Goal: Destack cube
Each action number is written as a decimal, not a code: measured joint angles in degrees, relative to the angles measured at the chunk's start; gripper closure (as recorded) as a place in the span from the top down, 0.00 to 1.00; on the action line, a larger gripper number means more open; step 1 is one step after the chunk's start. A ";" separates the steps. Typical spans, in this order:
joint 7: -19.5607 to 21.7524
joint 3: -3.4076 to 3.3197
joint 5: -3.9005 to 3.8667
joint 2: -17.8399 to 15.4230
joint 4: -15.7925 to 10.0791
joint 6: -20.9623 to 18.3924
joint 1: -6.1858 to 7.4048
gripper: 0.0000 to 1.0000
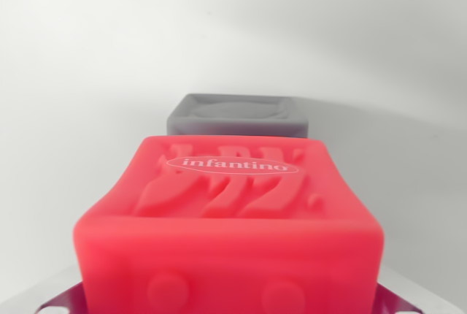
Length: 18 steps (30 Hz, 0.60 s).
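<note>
Rubber-like matt red material forms the red cube (230, 226), which fills the lower middle of the wrist view. Its edges are rounded, wavy raised ridges are moulded into its upper face, and a white oval label reading "infantino" is printed there. Round bumps are seen on its near face. Behind it, further up the view, a grey cube (238, 115) with a shallow round recess in its top is seen on the plain white surface (73, 73). Metal parts of the gripper (230, 307) are glimpsed at both lower corners, just beside the red cube; it is clamped between them.
</note>
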 joint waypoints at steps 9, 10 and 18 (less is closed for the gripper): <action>0.00 -0.04 0.00 -3.21 -0.13 -2.94 0.00 0.00; 0.00 -0.05 0.00 -3.59 -0.14 -3.26 0.00 0.00; 0.97 -0.09 -0.01 -5.86 -0.14 -5.29 0.26 0.00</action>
